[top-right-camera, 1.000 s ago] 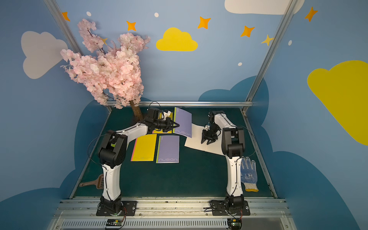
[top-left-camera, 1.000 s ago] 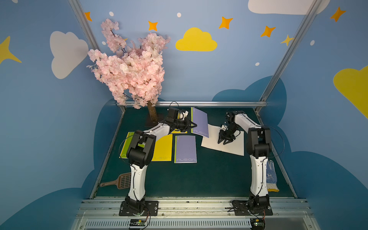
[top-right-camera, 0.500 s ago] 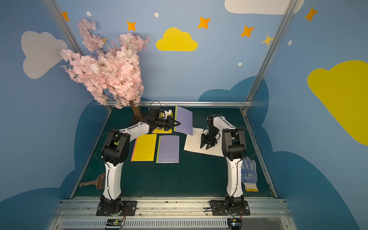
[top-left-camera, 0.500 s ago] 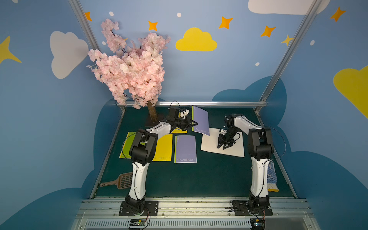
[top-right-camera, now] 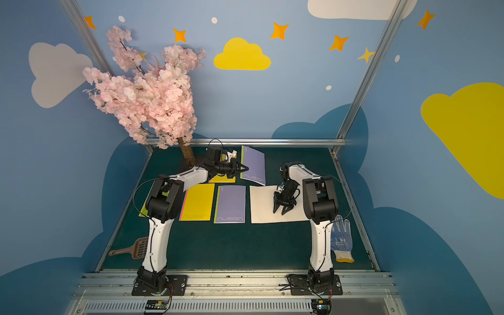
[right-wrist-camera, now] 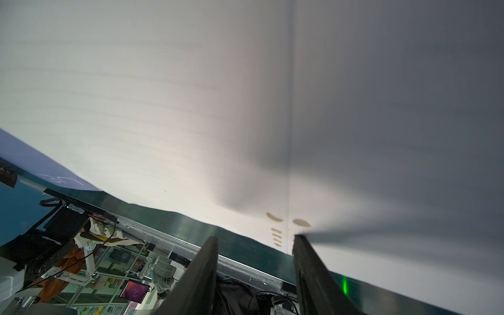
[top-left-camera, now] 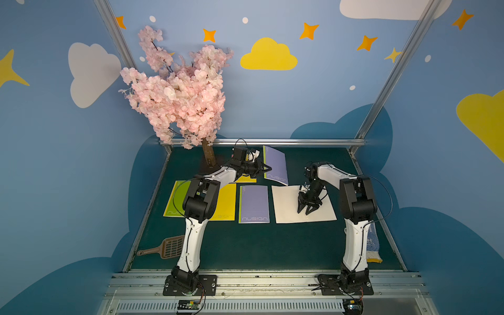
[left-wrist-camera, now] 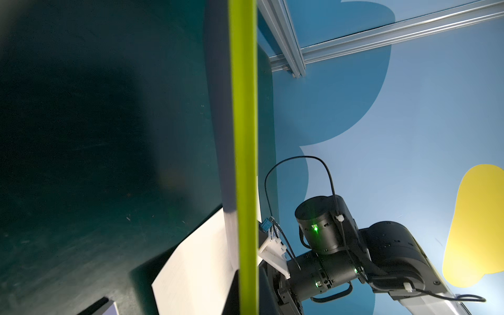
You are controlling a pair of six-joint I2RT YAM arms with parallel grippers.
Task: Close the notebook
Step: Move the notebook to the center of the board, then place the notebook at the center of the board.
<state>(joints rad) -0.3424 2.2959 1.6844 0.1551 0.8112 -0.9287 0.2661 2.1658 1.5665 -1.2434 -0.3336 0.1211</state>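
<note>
The open notebook with white lined pages [top-left-camera: 285,203] was seen lying flat on the dark green table [top-left-camera: 245,245], at about 3 o'clock from the table's middle. Both pages were spread and the centre fold was exposed.

The right claw [top-left-camera: 305,212] was pointed down over that fold, near the notebook's 6 o'clock edge. Its black fingers were partly spread and nothing was held between them. In the right wrist view one fingertip [right-wrist-camera: 298,241] appeared to be set on the page just beside the fold.

The left claw [top-left-camera: 268,168] was pressed together on the lime-green-striped edge of a purple card-covered notebook [top-left-camera: 275,163]. This notebook was held up tilted at 12 o'clock, just beyond the open notebook's 11 o'clock corner. Whether its lower edge touched the table could not be told.

A closed purple notebook [top-left-camera: 253,203] was laid flat at the table's middle, just beside the open pages. A closed yellow notebook [top-left-camera: 226,201] and a closed green notebook [top-left-camera: 177,199] were laid toward 9 o'clock, partly hidden by the left arm.

A pink artificial blossom tree [top-left-camera: 180,92] was stood at 11 o'clock. A brown slotted plastic scoop [top-left-camera: 169,246] was placed at 8 o'clock, and a white-and-blue knitted glove [top-right-camera: 341,240] at 4 o'clock.
</note>
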